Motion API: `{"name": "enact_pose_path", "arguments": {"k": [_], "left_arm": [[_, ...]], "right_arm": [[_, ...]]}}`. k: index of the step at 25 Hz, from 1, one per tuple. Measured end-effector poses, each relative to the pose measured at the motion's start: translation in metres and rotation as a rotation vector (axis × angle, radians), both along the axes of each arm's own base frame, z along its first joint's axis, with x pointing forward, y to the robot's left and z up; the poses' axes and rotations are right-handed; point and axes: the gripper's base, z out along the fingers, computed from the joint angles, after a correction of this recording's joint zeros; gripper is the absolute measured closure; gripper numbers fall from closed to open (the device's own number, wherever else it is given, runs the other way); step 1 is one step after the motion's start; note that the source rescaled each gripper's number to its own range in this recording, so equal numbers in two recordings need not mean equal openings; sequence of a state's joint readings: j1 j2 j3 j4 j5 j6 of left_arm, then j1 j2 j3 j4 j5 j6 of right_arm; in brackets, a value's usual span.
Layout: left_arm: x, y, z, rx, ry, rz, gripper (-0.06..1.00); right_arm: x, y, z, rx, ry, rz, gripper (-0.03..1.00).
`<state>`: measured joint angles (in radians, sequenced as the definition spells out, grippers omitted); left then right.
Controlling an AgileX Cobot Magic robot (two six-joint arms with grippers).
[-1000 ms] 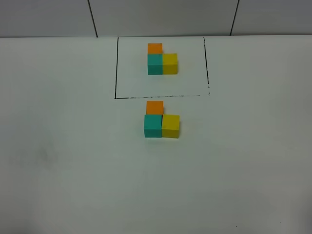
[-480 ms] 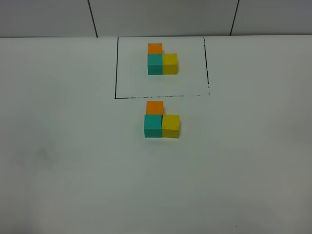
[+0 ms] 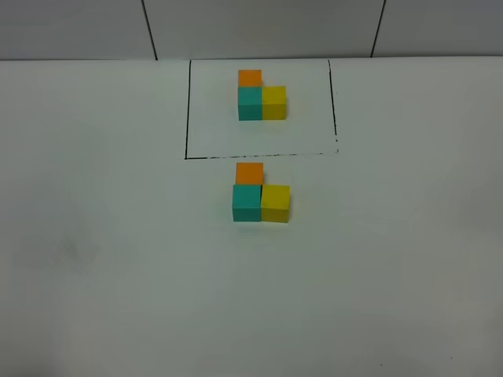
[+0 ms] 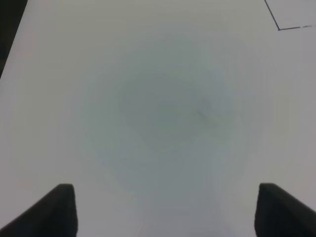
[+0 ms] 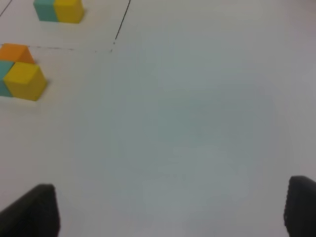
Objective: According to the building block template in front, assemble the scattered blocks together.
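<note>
- In the exterior high view, the building block template (image 3: 261, 96) sat in the upper middle of the frame, inside a thin black drawn rectangle (image 3: 186, 118) on the white table (image 3: 118, 259).
- The template was an L: an orange cube at the back, a teal cube in front of it, a yellow cube touching the teal one's right side.
- Just below the rectangle's lower line, near the centre of the frame, the scattered blocks stood together in the same L.
- The orange block (image 3: 250, 173) was at the back, touching the teal block (image 3: 246, 203) in front of it; the yellow block (image 3: 275, 203) touched the teal block's right side.
- Neither arm appeared in the exterior high view.
- In the left wrist view, the left gripper (image 4: 165, 210) had its jaws spread wide, with only bare table between the two dark fingertips (image 4: 61, 207); a corner of the black rectangle showed at the upper right of that frame.
- In the right wrist view, the right gripper (image 5: 170, 210) also had its jaws spread wide and held nothing.
- In that view the assembled blocks lay at the left edge of the frame and part of the template at the upper left, both well apart from the fingertips.
</note>
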<state>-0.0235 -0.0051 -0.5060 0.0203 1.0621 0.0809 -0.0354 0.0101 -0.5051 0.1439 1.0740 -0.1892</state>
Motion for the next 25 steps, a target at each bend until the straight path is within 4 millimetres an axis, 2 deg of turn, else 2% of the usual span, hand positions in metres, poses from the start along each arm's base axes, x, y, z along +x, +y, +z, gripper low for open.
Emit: {"name": "enact_pose_path", "arguments": {"k": [25], "left_arm": [[0.0000, 0.0000, 0.0000, 0.001, 0.000, -0.001, 0.14]], "right_arm": [[0.0000, 0.0000, 0.0000, 0.004, 0.000, -0.002, 0.16]]}}
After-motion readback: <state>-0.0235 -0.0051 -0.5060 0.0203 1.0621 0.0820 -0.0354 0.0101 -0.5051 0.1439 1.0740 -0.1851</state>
